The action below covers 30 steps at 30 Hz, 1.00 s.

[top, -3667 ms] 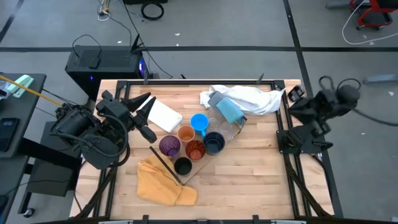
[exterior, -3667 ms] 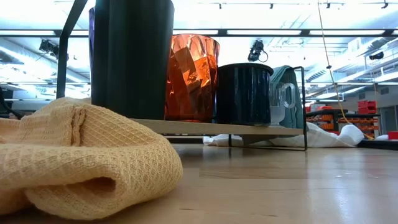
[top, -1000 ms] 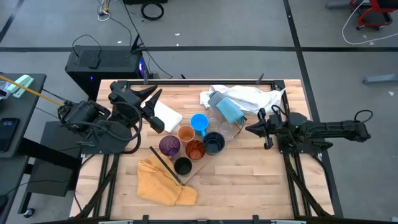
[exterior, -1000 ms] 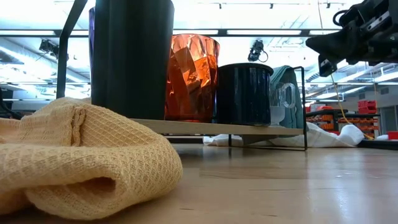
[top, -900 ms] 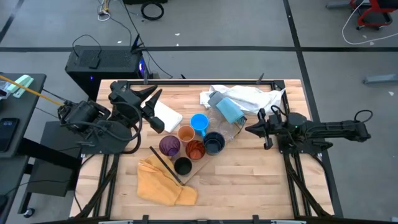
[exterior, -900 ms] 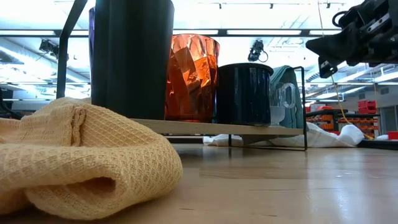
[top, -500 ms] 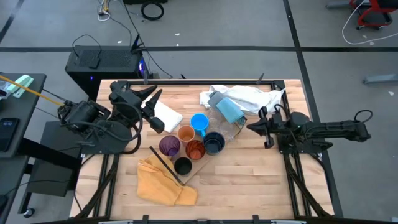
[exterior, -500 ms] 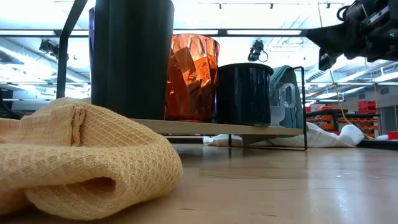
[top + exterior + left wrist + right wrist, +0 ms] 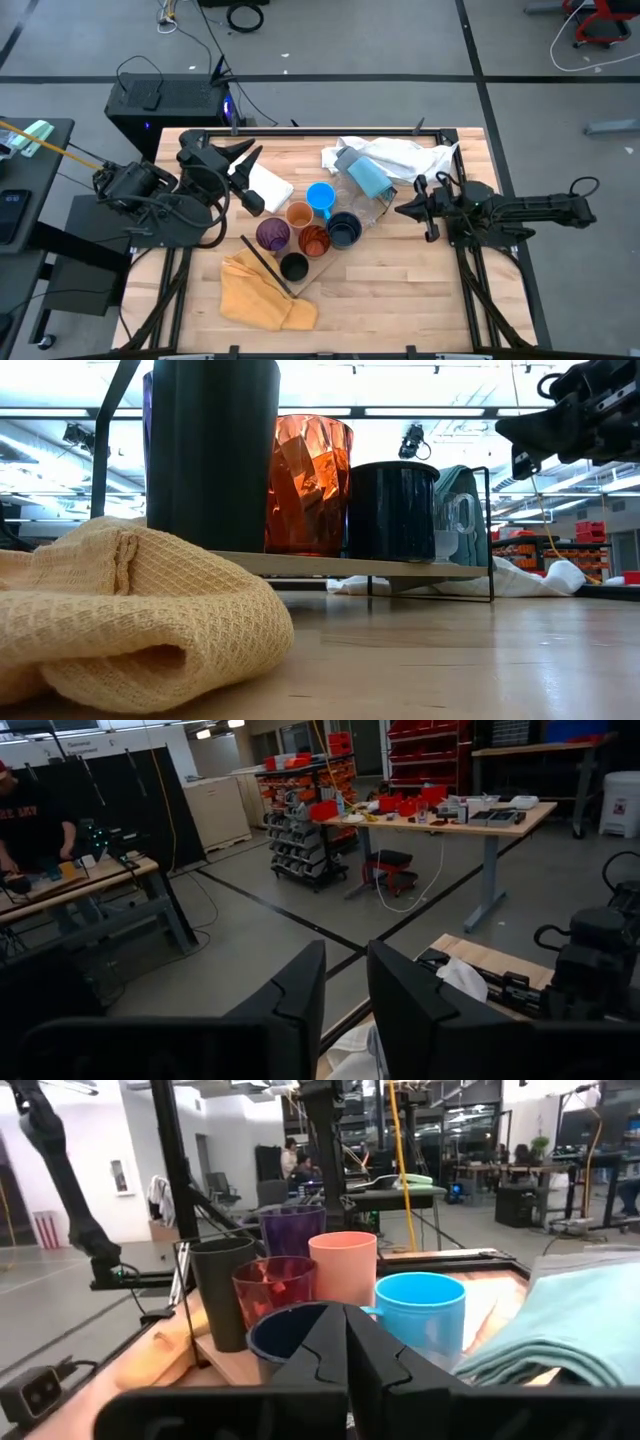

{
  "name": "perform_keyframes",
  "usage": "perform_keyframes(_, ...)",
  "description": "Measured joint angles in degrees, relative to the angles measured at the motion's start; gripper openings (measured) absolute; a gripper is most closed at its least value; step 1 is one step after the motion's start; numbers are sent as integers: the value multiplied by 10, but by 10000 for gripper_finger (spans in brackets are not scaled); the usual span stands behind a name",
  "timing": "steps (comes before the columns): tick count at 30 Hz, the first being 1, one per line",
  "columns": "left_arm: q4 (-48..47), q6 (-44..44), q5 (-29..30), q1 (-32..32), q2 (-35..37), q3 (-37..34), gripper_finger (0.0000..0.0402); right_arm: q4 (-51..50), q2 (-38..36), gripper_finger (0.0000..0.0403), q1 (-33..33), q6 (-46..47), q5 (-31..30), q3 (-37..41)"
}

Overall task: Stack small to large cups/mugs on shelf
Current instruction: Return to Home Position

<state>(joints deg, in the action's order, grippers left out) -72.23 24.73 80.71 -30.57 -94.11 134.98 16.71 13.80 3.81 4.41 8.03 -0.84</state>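
my left gripper [image 9: 250, 178] hangs over the left side of the pale wooden table [image 9: 400, 290]. from above it sits over a small white rectangular pad [image 9: 265, 186], and its two dark fingers are spread with nothing between them. my right gripper [image 9: 402, 208] hovers at the right side, pointing toward the cups, fingers pressed together on nothing.

the six coloured cups stand clustered mid-table on the long pale wooden shelf board [image 9: 330, 566], in two slanting rows. one row has the bright blue mug [image 9: 320, 195], the small orange cup [image 9: 299, 214] and the translucent purple cup [image 9: 272, 234]. the other has the dark blue mug [image 9: 344, 229], the faceted red-orange tumbler [image 9: 314, 240] and the black cup [image 9: 293, 266]. a crumpled yellow waffle cloth [image 9: 262, 295] lies just beside the black cup, on the near-left.
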Motion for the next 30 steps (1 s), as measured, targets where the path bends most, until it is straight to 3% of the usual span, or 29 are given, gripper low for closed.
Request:
perform_keyframes(8,-1,-1,0,0,0,0,85,-23,0,0,0,-86,-14,0)
perform_keyframes(30,0,-14,-1,0,0,0,83,-34,0,22,0,-15,-22,0)
